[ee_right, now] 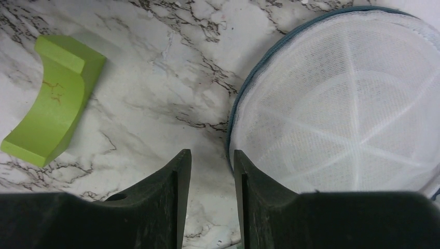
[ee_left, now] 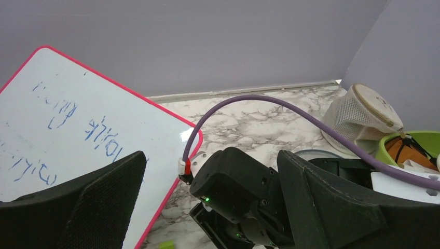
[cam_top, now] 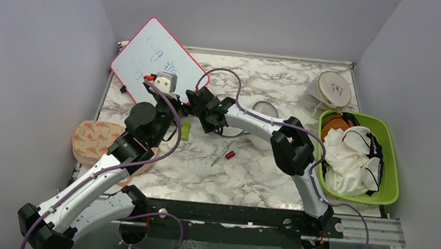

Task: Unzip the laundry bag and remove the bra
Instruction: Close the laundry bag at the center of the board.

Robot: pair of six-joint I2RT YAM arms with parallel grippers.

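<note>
Right gripper, barely parted and empty, sits just beside the zipper rim of the laundry bag, where closing could snag mesh.

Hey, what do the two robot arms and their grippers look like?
Both the left arm and right arm have white shells with bulky black joints, and a purple cable loops along each. The left gripper and right gripper carry flat black fingers; the left's pads look finely textured.

Even, bright overhead light; shadows on the desk stay soft. A small glare spot marks the whiteboard edge. The close black fingers look slightly soft.
</note>
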